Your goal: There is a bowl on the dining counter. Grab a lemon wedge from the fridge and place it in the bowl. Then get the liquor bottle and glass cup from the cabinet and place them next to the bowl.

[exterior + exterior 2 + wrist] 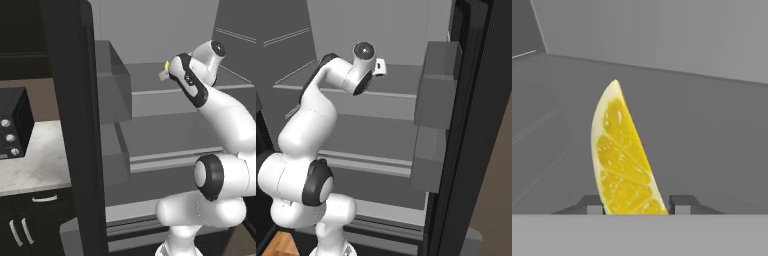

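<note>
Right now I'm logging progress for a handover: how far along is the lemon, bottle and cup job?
Done: the fridge stands open and the arm has reached onto a shelf. In hand: the gripper has its fingertips on either side of the lemon wedge, apparently closing on it; a firm grip isn't confirmed. Left: carry the wedge to the bowl, then fetch the liquor bottle and glass cup.

A home kitchen: an open black fridge (75, 125) with pale grey shelves, a marble counter (35, 165) carrying a black toaster oven (14, 122), and low dark cabinets (35, 222) below.
</note>
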Robot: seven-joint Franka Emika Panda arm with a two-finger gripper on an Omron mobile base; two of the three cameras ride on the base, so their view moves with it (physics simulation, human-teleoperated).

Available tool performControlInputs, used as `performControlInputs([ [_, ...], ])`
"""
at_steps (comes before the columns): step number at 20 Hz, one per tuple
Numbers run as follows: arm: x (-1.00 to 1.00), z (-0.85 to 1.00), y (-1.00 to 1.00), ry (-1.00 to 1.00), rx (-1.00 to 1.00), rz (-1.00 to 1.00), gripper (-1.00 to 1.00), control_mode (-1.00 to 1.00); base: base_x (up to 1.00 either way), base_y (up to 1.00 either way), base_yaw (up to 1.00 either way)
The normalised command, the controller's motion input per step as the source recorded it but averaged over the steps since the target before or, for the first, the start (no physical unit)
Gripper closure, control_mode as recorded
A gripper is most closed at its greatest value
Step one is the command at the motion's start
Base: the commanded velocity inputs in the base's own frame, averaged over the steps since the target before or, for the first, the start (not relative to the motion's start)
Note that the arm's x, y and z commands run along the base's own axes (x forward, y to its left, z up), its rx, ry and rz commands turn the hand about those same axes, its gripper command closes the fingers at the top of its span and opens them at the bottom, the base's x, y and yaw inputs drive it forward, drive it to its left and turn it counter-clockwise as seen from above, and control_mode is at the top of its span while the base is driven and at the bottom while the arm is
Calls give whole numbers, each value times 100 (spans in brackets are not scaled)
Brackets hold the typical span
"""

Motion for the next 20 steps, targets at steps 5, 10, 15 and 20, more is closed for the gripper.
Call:
performControlInputs([
  [5,-95,41,-6,-8,3,0,100,-100,0,0,0],
  [10,-100,57,0,-1,1,-3,100,-100,0,0,0],
  [15,-100,67,0,10,2,-9,100,-100,0,0,0],
  [20,-100,28,0,14,0,-10,100,-100,0,0,0],
])
